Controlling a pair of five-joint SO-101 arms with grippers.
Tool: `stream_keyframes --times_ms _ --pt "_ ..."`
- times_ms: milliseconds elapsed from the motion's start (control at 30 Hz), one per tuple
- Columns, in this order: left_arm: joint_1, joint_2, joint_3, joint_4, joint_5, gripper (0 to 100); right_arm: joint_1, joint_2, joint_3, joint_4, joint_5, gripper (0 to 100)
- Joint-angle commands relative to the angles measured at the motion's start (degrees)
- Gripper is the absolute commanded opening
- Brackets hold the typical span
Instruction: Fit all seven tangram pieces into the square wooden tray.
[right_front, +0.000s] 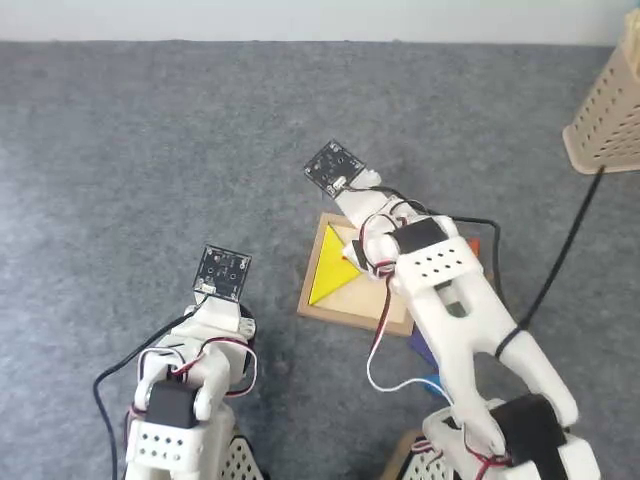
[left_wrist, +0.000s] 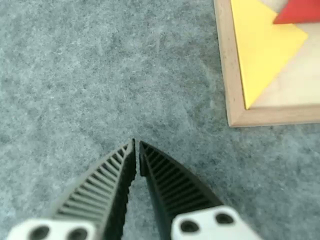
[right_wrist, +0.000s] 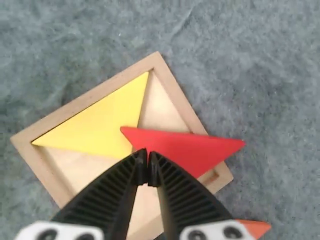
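The square wooden tray (right_front: 318, 305) (right_wrist: 172, 87) lies on grey carpet with a yellow triangle (right_front: 328, 272) (right_wrist: 97, 122) flat inside it. A red triangle (right_wrist: 187, 147) lies slanted across the tray, one tip out over the rim. My right gripper (right_wrist: 147, 156) is shut, with its tips at the red triangle's near edge, above the tray. My left gripper (left_wrist: 136, 146) is shut over bare carpet, a short way from the tray's corner (left_wrist: 236, 117); the yellow triangle (left_wrist: 262, 47) and a red corner (left_wrist: 300, 12) show there too.
An orange piece (right_front: 474, 246) (right_wrist: 252, 228) lies just outside the tray on the right arm's side. Blue pieces (right_front: 424, 352) lie on the carpet under the right arm. A perforated beige container (right_front: 610, 110) stands at the far right, with a black cable (right_front: 565, 265) reaching towards it from the right arm.
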Motion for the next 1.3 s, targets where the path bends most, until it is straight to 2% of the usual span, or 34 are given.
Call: stream_keyframes --times_ms 0,133,333,733,967,1133,1267 --pt "0.44 -1.23 -1.1 0.35 0.44 1 -0.48 1.89 -1.93 1.63 4.84 0.7" --pt "0.44 -1.23 -1.1 0.35 0.44 1 -1.45 6.73 -3.16 2.15 7.38 0.7" --pt "0.44 -1.23 -1.1 0.35 0.44 1 -1.36 14.99 -8.0 2.07 6.95 0.7" --pt "0.44 -1.23 -1.1 0.35 0.44 1 -1.45 26.77 -22.07 1.98 -0.18 0.7" --pt "0.44 -1.23 -1.1 0.35 0.44 1 -1.36 20.7 -23.21 2.59 -5.27 0.7" --pt "0.44 -1.23 -1.1 0.35 0.44 1 5.85 10.24 -18.81 0.84 -8.53 0.7" --pt "0.35 -1.23 -1.1 0.35 0.44 1 9.71 12.7 -17.93 -4.26 -8.09 0.9"
